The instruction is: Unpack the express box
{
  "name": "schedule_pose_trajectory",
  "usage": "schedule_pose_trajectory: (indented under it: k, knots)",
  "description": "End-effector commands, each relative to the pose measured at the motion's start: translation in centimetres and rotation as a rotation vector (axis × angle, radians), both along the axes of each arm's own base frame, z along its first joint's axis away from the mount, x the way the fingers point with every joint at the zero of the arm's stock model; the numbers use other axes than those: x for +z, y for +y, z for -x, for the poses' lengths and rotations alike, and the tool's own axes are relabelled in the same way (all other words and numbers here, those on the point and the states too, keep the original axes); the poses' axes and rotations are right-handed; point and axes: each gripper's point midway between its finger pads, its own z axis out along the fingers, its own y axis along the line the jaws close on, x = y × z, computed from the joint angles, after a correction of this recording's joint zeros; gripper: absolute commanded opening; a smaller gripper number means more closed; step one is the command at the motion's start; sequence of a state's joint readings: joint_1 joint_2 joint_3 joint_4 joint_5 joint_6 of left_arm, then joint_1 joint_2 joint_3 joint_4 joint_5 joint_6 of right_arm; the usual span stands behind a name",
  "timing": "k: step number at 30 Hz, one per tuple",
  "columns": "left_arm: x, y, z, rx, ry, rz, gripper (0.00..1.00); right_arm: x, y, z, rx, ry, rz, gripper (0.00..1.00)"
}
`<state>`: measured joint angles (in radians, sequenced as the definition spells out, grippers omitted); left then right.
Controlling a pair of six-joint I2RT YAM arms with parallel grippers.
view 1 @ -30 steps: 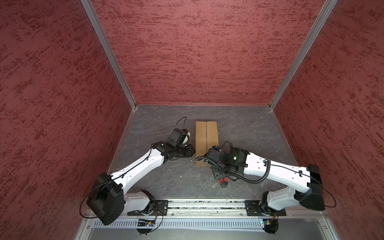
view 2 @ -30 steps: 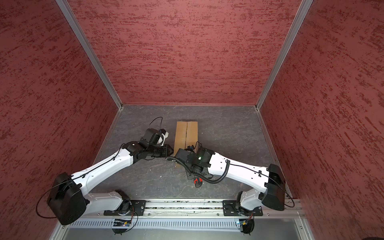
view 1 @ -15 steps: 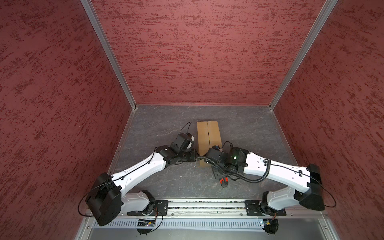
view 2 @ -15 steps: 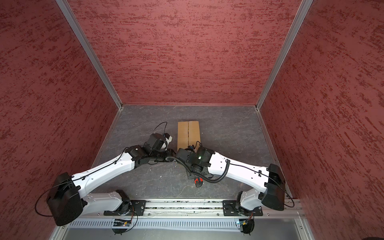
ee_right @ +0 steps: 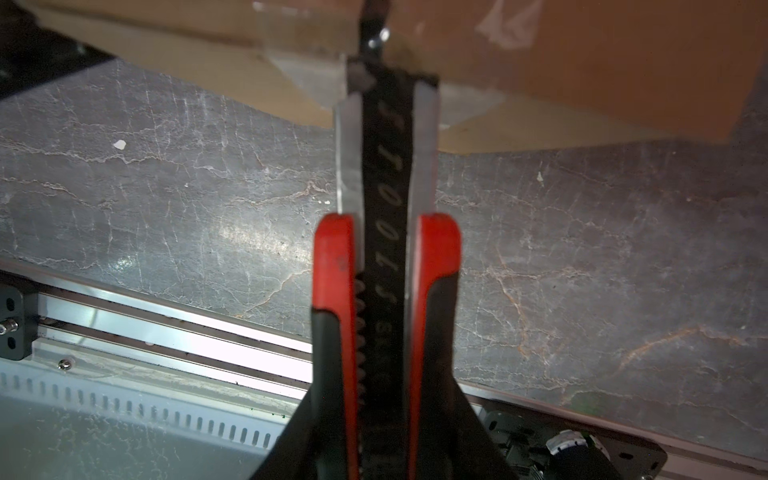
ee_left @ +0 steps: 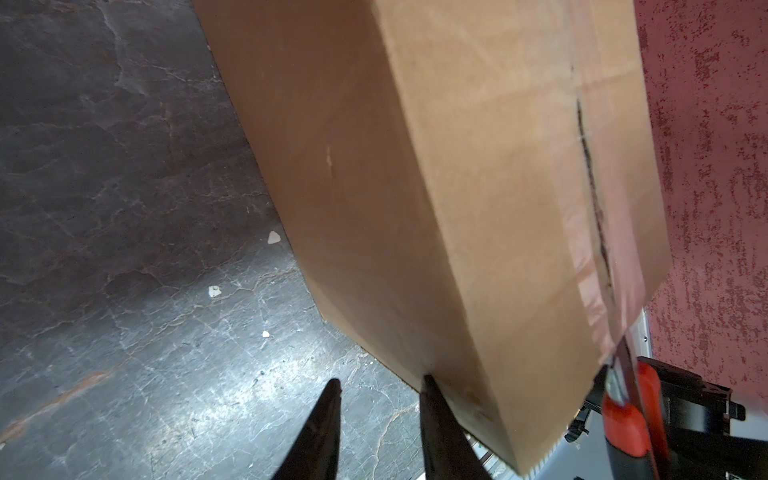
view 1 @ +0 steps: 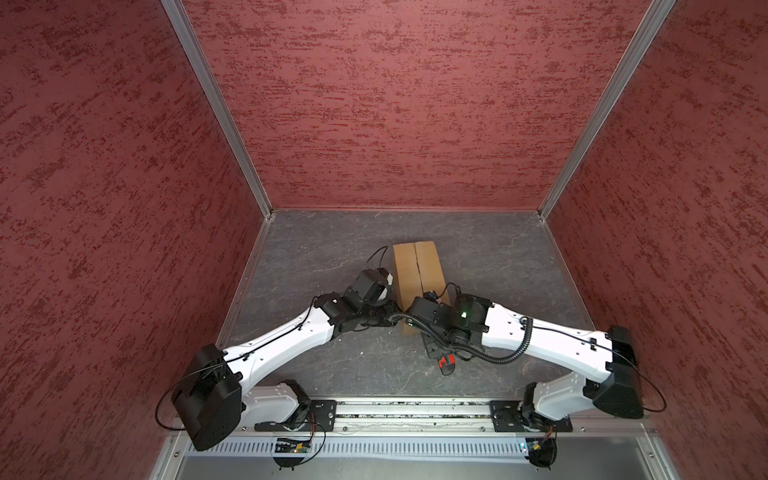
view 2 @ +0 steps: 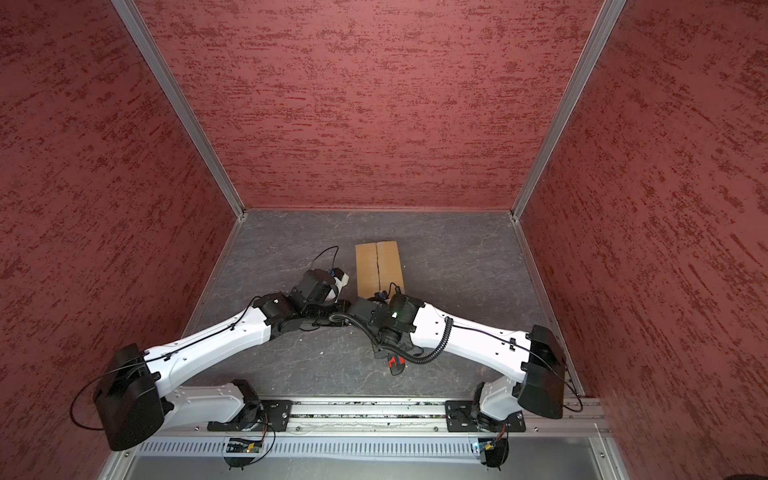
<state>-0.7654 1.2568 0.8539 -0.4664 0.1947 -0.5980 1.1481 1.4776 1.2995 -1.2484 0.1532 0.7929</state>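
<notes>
Soft, even overhead light fills both top views, the wide lens splaying the corner posts (view 1: pixel 216 104) outward. In the wrist views glare pools on the dark tabletop (ee_left: pixel 216 395), and the utility knife (ee_right: pixel 386 291) and express box (ee_left: pixel 415 208) blur near the lens.

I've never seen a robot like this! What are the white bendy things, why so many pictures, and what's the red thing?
The white things are two robot arms, each ending in a gripper that pinches like two fingers. Two pictures look down from above; two come from small cameras on the arms' wrists, very close up. On the grey table lies a closed brown cardboard box. The right gripper is shut on a red-and-black box knife, its tip at the box's taped seam. The left gripper is open and holds nothing; one finger seems to touch the box's side.
</notes>
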Motion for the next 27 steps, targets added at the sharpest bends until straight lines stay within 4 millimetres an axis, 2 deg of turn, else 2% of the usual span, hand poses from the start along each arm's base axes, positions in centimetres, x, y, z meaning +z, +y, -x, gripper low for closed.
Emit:
schedule_pose_trajectory:
  k: [1, 18, 27]
  knots:
    - [1.0, -1.5, -0.2, -0.026, -0.034, 0.051, 0.33, 1.1, 1.7, -0.6, 0.013, -0.024, -0.065, 0.04]
    - [0.7, -1.9, -0.3, -0.012, -0.053, 0.037, 0.33, 1.5, 2.5, -0.7, 0.032, -0.019, -0.073, 0.04]
    - [1.5, -2.5, -0.4, -0.012, -0.079, 0.039, 0.33, 1.6, 2.9, -0.7, 0.05, -0.013, -0.074, 0.03]
